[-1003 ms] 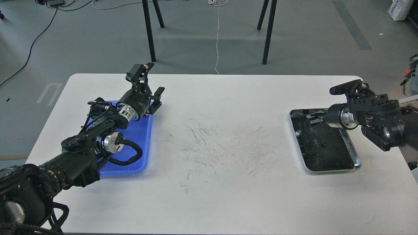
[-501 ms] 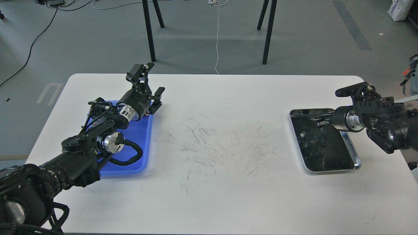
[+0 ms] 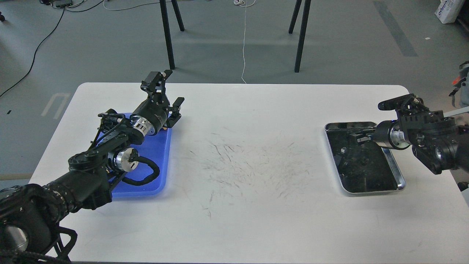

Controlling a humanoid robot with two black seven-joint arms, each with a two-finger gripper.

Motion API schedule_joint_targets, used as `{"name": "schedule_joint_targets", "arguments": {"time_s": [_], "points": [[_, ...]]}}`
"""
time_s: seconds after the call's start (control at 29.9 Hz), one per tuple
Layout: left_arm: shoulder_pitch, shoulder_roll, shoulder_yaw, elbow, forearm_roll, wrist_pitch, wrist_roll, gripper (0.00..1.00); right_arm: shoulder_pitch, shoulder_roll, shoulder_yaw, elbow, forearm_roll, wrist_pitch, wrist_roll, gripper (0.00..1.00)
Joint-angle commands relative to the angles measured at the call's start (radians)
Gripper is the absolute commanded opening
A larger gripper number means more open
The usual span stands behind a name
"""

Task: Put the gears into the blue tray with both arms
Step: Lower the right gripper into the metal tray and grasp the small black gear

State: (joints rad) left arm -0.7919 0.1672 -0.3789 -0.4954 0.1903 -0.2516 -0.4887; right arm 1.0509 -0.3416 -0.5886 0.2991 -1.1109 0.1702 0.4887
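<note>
A white worktop [image 3: 242, 154] seen from above, scuffed with dark marks at its middle. Two black arms reach in, one from each side.

The left tool [image 3: 166, 97] hangs over the far corner of the blue tray [image 3: 159, 161]. Its fingers are spread wide and nothing shows between them. The arm covers much of the tray behind and below the tool; the bare blue floor that shows holds no gear that can be made out.

The right tool [image 3: 357, 136] is low inside the steel tray [image 3: 397, 172], near its far edge. It is small and dark against the dark floor, so it cannot be told whether its fingers are wide, narrow, or closed on something. A few small pale and dark bits lie on the floor just below and to the left of the tool. Any of them might be gears, but they are too small and too dark to name.

Risks, as a judgement: the gears are tiny and black on a black, shiny floor, so the right tool could close beside one rather than on it, or pinch the wrong part. A thin disc lying flat may slip from the fingertips during the lift. The two trays sit well apart, so a weakly held gear could drop onto the worktop on the way across. The left arm lying over the blue tray could also block or knock whatever is set down there.
</note>
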Motion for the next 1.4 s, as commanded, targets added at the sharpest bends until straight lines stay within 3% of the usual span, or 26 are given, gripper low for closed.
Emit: {"name": "schedule_joint_targets", "arguments": {"time_s": [0.0, 0.64, 1.07, 1.37], "points": [[0.0, 0.002, 0.0, 0.0, 0.0, 0.0, 0.0, 1.0, 0.001, 0.003, 0.001, 0.0, 0.0, 0.0, 0.0, 0.43], [-0.001, 0.003, 0.0, 0.0, 0.0, 0.0, 0.0, 1.0, 0.0, 0.018, 0.004, 0.002, 0.002, 0.0, 0.0, 0.47], [-0.001, 0.006, 0.0, 0.0, 0.0, 0.0, 0.0, 1.0, -0.009, 0.022, 0.004, 0.0, 0.0, -0.008, 0.0, 0.22], [-0.001, 0.006, 0.0, 0.0, 0.0, 0.0, 0.0, 1.0, -0.008, 0.023, 0.004, -0.002, -0.001, -0.012, 0.0, 0.15]]}}
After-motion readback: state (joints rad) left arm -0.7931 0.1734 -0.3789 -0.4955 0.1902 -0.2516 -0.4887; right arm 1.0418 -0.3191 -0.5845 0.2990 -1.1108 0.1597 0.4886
